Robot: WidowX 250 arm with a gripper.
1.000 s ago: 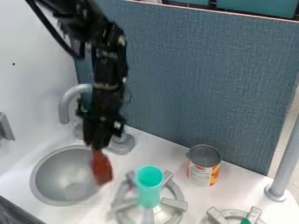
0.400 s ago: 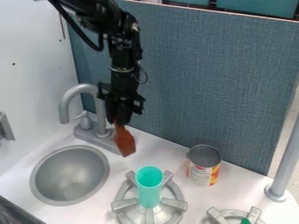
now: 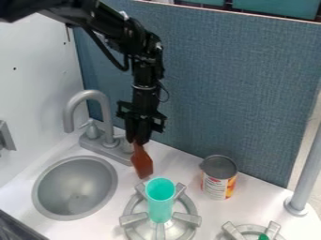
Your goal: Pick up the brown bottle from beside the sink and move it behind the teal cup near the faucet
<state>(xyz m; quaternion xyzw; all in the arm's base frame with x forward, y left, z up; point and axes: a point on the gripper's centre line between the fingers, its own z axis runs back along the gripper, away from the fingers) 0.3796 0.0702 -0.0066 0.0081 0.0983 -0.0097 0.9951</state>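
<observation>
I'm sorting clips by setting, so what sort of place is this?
Probably a toy kitchen: a small round sink beside a curved grey faucet, a stove burner under a teal cup, and an opened-looking food can.

A black robot gripper [image 3: 139, 140] hangs over a white toy kitchen counter [image 3: 179, 164], holding a reddish-brown spatula [image 3: 142, 163] blade down. Left in view are a round grey sink [image 3: 75, 187] and curved faucet [image 3: 87, 96]; a turquoise cup [image 3: 160, 201] stands on a grey burner [image 3: 133, 219], with an open can [image 3: 218, 180] nearby.
</observation>
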